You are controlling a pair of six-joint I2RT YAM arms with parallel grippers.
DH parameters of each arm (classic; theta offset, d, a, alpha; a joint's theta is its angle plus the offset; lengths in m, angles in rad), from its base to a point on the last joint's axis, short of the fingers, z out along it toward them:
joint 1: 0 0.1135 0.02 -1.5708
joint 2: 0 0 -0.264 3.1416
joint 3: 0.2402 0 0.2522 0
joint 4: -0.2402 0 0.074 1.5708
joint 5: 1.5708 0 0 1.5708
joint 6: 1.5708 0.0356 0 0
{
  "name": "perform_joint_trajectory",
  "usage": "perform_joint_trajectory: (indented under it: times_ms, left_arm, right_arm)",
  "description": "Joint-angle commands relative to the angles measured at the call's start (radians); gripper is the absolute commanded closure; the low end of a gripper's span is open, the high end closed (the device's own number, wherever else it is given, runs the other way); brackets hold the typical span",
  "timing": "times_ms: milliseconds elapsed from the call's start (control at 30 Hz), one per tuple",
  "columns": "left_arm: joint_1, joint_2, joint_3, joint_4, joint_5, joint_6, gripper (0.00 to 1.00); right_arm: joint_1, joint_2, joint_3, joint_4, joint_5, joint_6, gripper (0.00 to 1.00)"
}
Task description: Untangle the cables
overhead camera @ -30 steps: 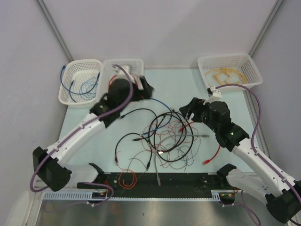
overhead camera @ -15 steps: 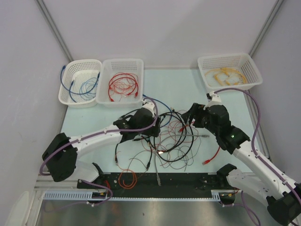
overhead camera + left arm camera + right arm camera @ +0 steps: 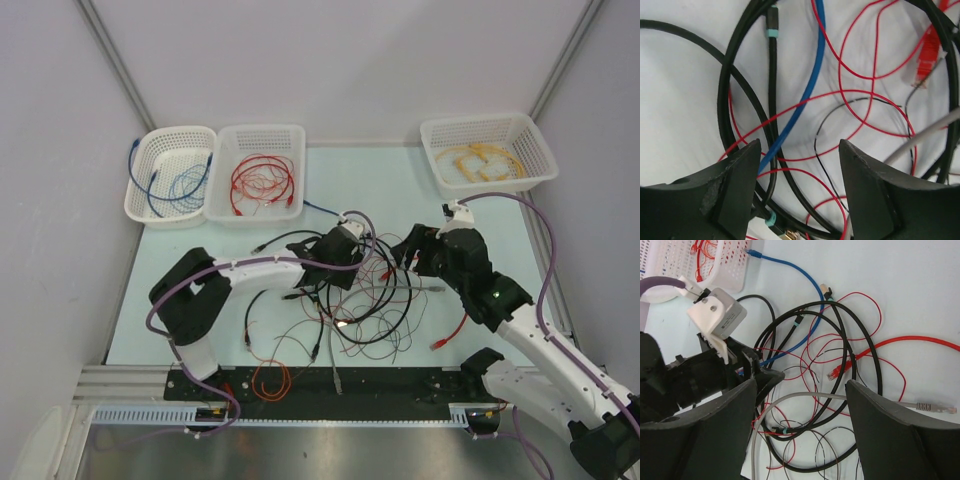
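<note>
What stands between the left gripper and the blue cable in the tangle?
Nothing visible does. The left gripper straddles the blue cable directly, fingers open. A black cable runs beside it and thin red wires cross there, so closing may catch those too.

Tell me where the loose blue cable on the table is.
In the top view, the blue cable starts beside the basket of red cables, left of centre. It runs into the tangle, passing under the open left gripper.
</note>
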Motion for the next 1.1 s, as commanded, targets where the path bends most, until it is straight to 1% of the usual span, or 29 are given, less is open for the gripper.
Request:
perform_joint_trajectory:
  times_ms: [0, 100, 200, 300, 333, 400, 433, 533, 567, 633, 667, 700, 767, 800, 867, 900, 1000, 1067]
  left_arm:
    - [-0.004, 0.042, 0.054, -0.046, -0.081, 0.034, 0.31]
    - [-0.004, 0.091, 0.071, -0.066, -0.092, 0.038, 0.34]
    - [-0.003, 0.113, 0.070, -0.055, -0.080, 0.034, 0.40]
    - [-0.003, 0.102, 0.070, -0.044, -0.063, 0.034, 0.64]
    - [-0.003, 0.087, 0.070, -0.046, -0.055, 0.034, 0.77]
    - [-0.004, 0.062, 0.070, -0.055, -0.051, 0.033, 0.89]
    - [-0.007, 0.049, 0.071, -0.064, -0.051, 0.033, 1.00]
    - [-0.020, -0.062, 0.053, -0.090, -0.052, 0.031, 1.00]
    - [-0.021, -0.130, 0.047, -0.098, -0.029, 0.028, 1.00]
    - [-0.021, -0.215, 0.025, -0.097, 0.021, 0.021, 1.00]
    - [-0.021, -0.250, 0.019, -0.091, 0.056, 0.019, 1.00]
    - [-0.021, -0.325, 0.016, -0.086, 0.128, 0.021, 1.00]
    - [-0.023, -0.393, 0.007, -0.063, 0.219, 0.024, 1.00]
    - [-0.021, -0.442, 0.002, -0.054, 0.306, 0.025, 1.00]
    - [-0.021, -0.484, -0.005, -0.041, 0.371, 0.021, 1.00]
    - [-0.021, -0.517, -0.017, -0.034, 0.439, 0.018, 1.00]
    - [-0.021, -0.580, -0.062, 0.015, 0.549, 0.005, 1.00]
    - [-0.021, -0.602, -0.085, 0.051, 0.578, -0.001, 1.00]
  right_arm:
    - [0.002, -0.015, -0.001, 0.003, 0.023, -0.002, 0.23]
    - [0.004, -0.009, -0.001, 0.000, 0.021, -0.003, 0.23]
    - [0.004, -0.015, -0.001, 0.000, 0.020, -0.005, 0.23]
    - [0.002, -0.031, 0.001, -0.005, 0.020, -0.009, 0.23]
    - [0.004, -0.035, -0.001, -0.008, 0.023, -0.009, 0.23]
    - [0.002, -0.043, 0.001, -0.013, 0.026, -0.012, 0.23]
    - [0.002, -0.054, 0.001, -0.014, 0.026, -0.012, 0.23]
    - [0.004, -0.077, -0.001, -0.014, 0.023, -0.009, 0.23]
    - [0.002, -0.084, 0.001, -0.013, 0.021, -0.008, 0.23]
    - [0.002, -0.107, -0.001, -0.008, 0.017, -0.002, 0.23]
    - [0.004, -0.114, 0.001, -0.004, 0.009, 0.000, 0.23]
    - [0.002, -0.120, 0.001, 0.004, 0.003, 0.005, 0.23]
    - [0.002, -0.138, 0.002, 0.010, -0.016, 0.017, 0.22]
    - [0.002, -0.141, 0.002, 0.015, -0.020, 0.021, 0.22]
    - [0.002, -0.152, 0.004, 0.022, -0.042, 0.043, 0.20]
    - [0.001, -0.158, 0.004, 0.041, -0.052, 0.051, 0.20]
    - [-0.001, -0.176, 0.007, 0.088, -0.095, 0.086, 0.19]
    - [-0.001, -0.195, 0.010, 0.127, -0.106, 0.104, 0.18]
